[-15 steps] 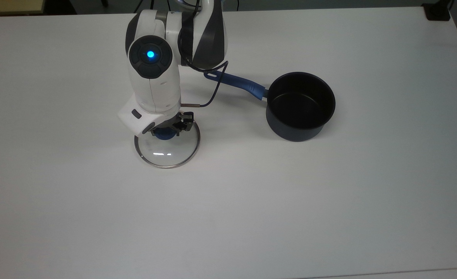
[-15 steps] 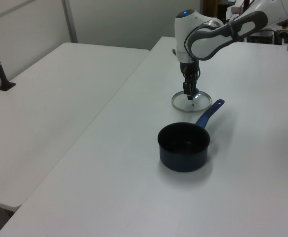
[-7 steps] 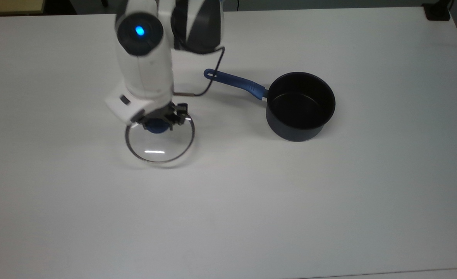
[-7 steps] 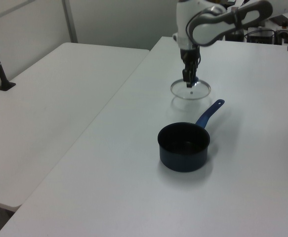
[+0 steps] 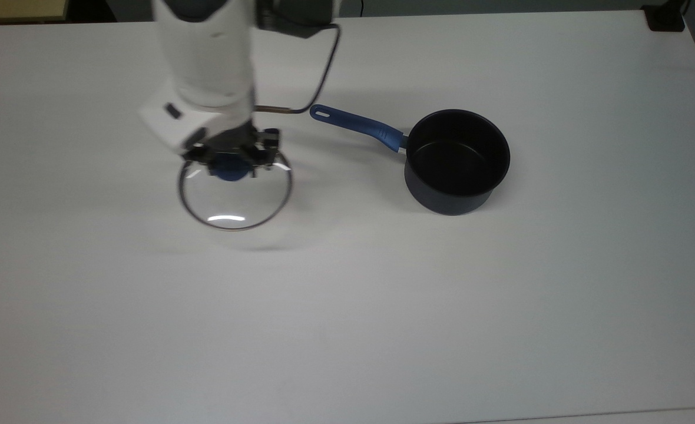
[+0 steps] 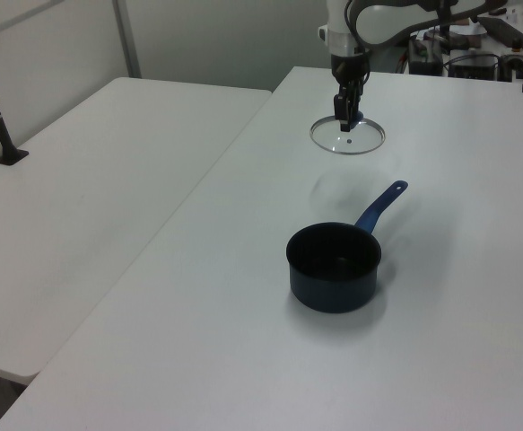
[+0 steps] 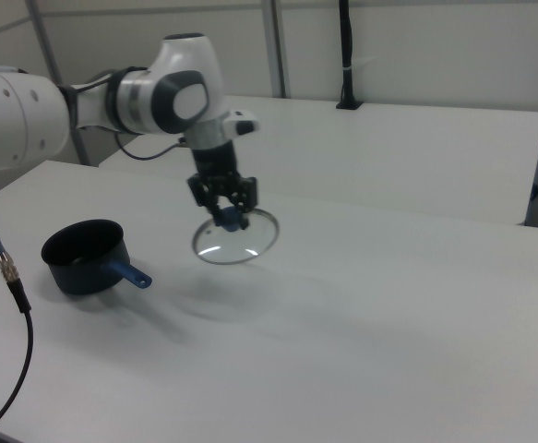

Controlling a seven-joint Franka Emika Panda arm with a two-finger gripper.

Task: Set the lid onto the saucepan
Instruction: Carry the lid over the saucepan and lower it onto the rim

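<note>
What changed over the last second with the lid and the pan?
The end effector, shut on the blue knob throughout, has lifted the lid off the table; its shadow now lies apart below it. The saucepan stayed put, handle towards the top view's left.

You have a plain white surface (image 5: 347,330) carrying the saucepan (image 5: 456,162), which sits upright right of centre in the top view, its blue handle reaching left. In the left view a second white table (image 6: 91,215) adjoins on the left.
</note>
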